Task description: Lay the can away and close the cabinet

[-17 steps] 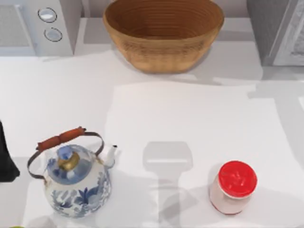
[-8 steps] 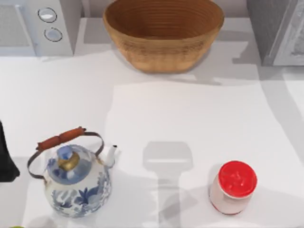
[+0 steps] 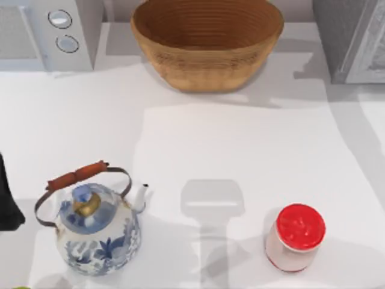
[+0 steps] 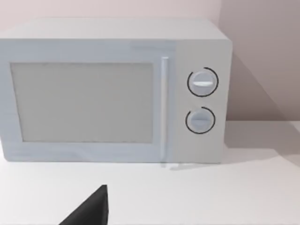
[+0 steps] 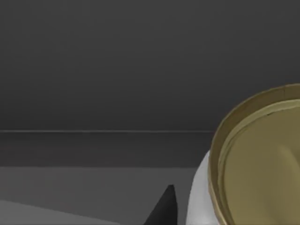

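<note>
White table (image 3: pixel 240 150), seen from above. Wicker basket (image 3: pixel 207 42) at the far edge, centre. Microwave (image 3: pixel 45 33) in the far left corner, its two dials facing the table. Grey cabinet (image 3: pixel 352 39) in the far right corner. Blue-and-white porcelain kettle (image 3: pixel 96 229) near left, upright, with its wood-wrapped wire handle raised. Red-lidded jar (image 3: pixel 296 238) near right, upright, well apart from the kettle.

Left gripper (image 3: pixel 7 201): a dark mass at the table's left edge, just beside the kettle and not touching it. I log it as parked. From its wrist camera one black tip of it (image 4: pixel 91 208) sits low in frame and the microwave (image 4: pixel 112 89) faces it square on, door closed. I cannot tell whether this pincer is apart or together.

Right gripper (image 5: pixel 164 208): the wrist camera gives me one black wedge of it, just beside the can (image 5: pixel 253 164). The can has a white body and a gold rimmed end, which is turned toward the lens and very close. Flat dark grey surfaces lie behind and under it, meeting along a straight seam; possibly the cabinet's inside, though I can't confirm that. I cannot tell whether the pincer is clamped on the can or clear of it, since the contact is out of frame.
</note>
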`<state>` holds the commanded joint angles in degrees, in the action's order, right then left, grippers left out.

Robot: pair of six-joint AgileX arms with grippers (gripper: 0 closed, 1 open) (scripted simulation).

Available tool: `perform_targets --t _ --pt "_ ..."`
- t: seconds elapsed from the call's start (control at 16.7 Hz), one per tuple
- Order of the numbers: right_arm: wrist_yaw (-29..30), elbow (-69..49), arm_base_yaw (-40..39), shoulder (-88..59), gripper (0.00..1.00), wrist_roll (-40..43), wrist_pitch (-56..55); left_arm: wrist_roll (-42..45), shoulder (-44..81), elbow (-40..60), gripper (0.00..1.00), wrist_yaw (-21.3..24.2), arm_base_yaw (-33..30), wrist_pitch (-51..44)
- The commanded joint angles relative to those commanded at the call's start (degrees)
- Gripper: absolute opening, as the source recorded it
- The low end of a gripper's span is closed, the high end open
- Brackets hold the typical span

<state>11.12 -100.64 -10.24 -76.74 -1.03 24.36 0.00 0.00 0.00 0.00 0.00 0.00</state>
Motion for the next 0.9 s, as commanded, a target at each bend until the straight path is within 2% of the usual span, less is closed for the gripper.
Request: perform_targets --t 0.24,0.72,0.9 --pt "-0.6 -8.8 0.6 -8.2 0.00 0.2 3.1 0.0 0.0 0.0 1.00 0.0 0.0 0.0" --pt "-3.5 -43.9 2.7 -33.8 0.00 1.0 12.3 0.0 0.0 0.0 1.00 0.0 0.0 0.0" --pt "-4.0 -53.6 3.8 -40.1 0.00 0.6 14.1 0.0 0.0 0.0 1.00 0.0 0.0 0.0"
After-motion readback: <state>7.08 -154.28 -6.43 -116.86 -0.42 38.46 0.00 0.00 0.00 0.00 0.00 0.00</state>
